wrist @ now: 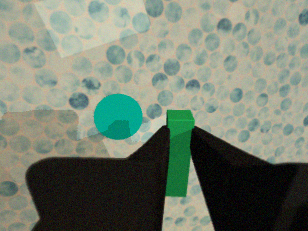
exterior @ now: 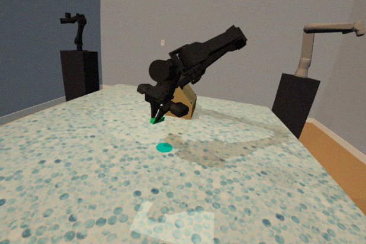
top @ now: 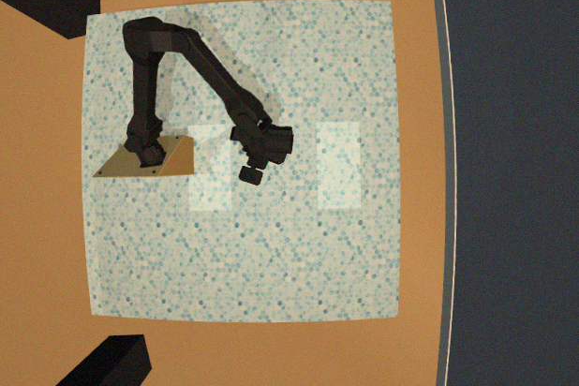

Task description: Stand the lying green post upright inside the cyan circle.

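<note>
while your fingers (exterior: 154,116) are clamped on the green post (exterior: 159,121) (wrist: 179,159), it juts out between their tips, not upright. you have the cyan circle (exterior: 164,147) (wrist: 118,116) near them, apart from the post.

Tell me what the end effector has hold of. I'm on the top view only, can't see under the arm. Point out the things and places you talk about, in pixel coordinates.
Observer: The green post (exterior: 153,121) (wrist: 178,171), gripped partway along its length.
Operator: Upright or not?
Observer: Not upright. In the exterior view it extends mostly sideways.
Operator: And the target?
Observer: The cyan circle (exterior: 164,147) (wrist: 117,111) has no post standing in it; the wrist view shows its whole disc, partly shaded.
</note>
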Available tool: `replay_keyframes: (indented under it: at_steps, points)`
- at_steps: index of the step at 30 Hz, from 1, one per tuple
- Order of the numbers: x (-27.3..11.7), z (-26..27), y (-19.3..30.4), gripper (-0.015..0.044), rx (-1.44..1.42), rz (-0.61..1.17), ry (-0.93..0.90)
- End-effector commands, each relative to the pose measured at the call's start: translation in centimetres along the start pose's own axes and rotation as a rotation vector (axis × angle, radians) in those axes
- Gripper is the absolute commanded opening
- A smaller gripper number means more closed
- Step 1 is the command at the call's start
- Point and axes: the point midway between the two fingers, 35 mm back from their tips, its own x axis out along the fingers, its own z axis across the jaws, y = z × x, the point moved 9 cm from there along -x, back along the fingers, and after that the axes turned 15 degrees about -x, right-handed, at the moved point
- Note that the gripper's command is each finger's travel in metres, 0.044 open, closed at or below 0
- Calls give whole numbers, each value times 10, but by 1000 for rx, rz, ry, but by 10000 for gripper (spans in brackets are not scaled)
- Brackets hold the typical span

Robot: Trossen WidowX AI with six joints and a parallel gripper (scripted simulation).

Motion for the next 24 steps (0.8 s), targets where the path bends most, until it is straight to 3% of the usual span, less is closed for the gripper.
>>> replay_keyframes:
  at_steps: [1,24]
  points:
    - [2,1,1,23,-2,-13,24]
    - [20,4,7,23,-20,-95,138]
